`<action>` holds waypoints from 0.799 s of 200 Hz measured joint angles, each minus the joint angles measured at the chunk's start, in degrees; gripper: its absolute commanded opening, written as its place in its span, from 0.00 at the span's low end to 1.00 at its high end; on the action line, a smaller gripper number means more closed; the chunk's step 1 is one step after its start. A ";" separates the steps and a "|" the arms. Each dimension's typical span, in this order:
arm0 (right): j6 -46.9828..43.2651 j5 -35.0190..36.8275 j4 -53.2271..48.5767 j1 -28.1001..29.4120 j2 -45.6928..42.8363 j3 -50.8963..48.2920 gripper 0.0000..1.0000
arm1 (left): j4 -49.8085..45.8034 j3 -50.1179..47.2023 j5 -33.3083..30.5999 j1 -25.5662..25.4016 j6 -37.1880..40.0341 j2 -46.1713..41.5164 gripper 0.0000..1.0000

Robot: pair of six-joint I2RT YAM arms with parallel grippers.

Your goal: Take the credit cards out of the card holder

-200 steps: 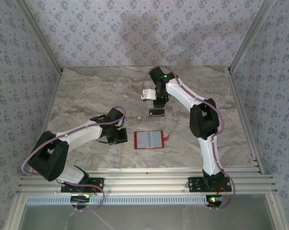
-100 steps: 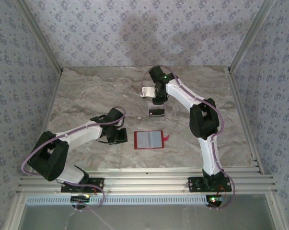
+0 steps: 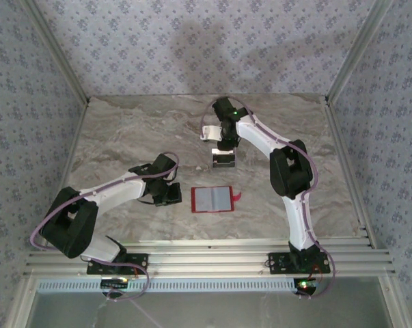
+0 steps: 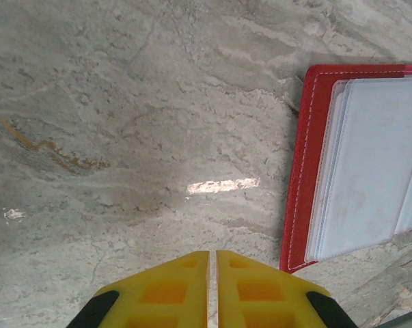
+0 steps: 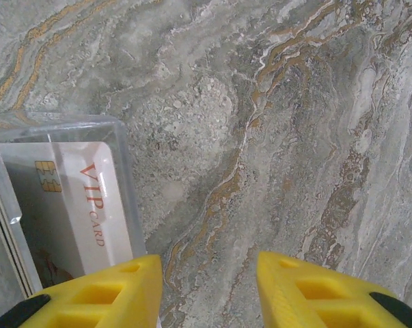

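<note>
Your left gripper (image 4: 212,254): fingers nearly closed. Card holder (image 4: 298,171) lies open just right of tips, clear sleeves up. Your right gripper (image 5: 204,263): fingers spread over marble table (image 5: 294,102). Credit card (image 5: 76,205) reads "VIP CARD", sits in clear case (image 5: 121,147) beside left finger; possibly more stacked beneath.

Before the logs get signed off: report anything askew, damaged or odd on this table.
Nothing stands out. The red card holder lies flat and open, undamaged, its clear sleeves apparently empty. A VIP card sits neatly inside a clear case next to the open right gripper.
</note>
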 measured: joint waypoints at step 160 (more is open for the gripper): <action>28.06 -2.05 8.98 1.05 -23.76 -19.96 0.27 | 5.03 0.07 4.48 -0.92 -0.68 3.13 0.08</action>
